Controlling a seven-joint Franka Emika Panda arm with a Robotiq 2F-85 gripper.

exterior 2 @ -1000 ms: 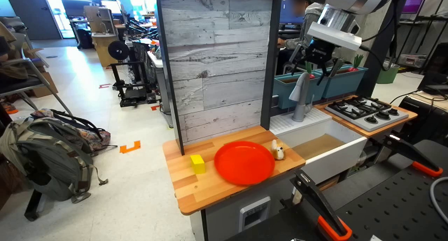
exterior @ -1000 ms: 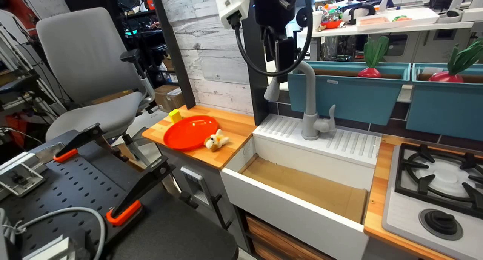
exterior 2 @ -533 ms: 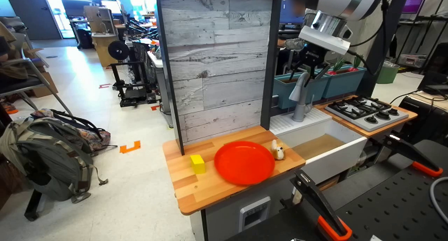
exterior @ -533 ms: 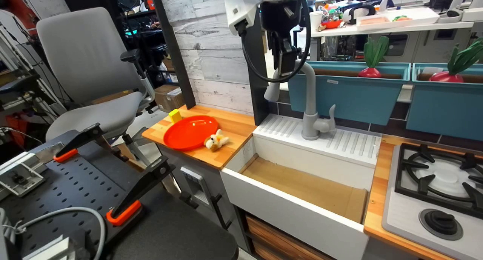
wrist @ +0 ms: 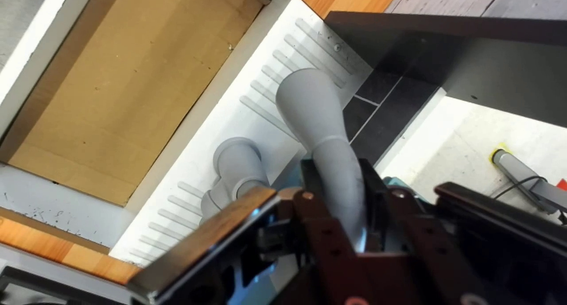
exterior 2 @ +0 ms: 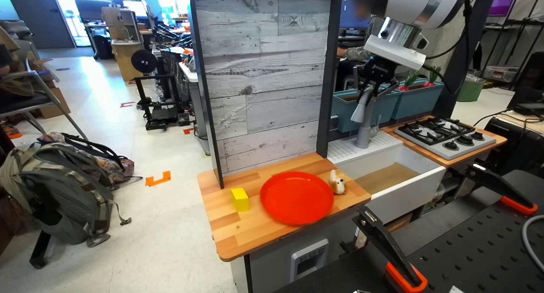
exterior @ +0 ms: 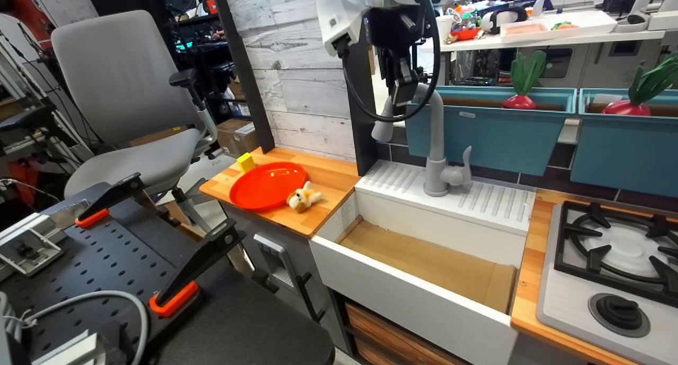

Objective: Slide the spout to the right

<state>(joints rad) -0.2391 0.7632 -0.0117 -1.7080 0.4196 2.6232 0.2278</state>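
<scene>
The grey spout (exterior: pixel 436 126) rises from its round base on the white ledge behind the sink. Its arch bends so that the flared outlet end points down toward the left in an exterior view (exterior: pixel 382 131). In the wrist view, my gripper (wrist: pixel 339 174) has a black finger on each side of the spout's tube (wrist: pixel 340 181), shut on it just behind the flared head (wrist: pixel 310 106). The gripper (exterior 2: pixel 369 92) comes down from above onto the arch in both exterior views. Part of the arch is hidden by the fingers and the hanging cable.
A dark post (exterior: pixel 364 142) stands close beside the spout's outlet. Blue planters (exterior: pixel 487 137) hang right behind it. The sink (exterior: pixel 413 306) lies in front, with a stove (exterior: pixel 561 296) on one side. A red plate (exterior 2: pixel 297 198), yellow block (exterior 2: pixel 240 200) and small plush toy (exterior 2: pixel 338 185) sit on the wooden counter.
My gripper has come over and down onto the spout's arch, and its fingers have gone from open to shut around the tube. The spout has shifted at most very slightly.
</scene>
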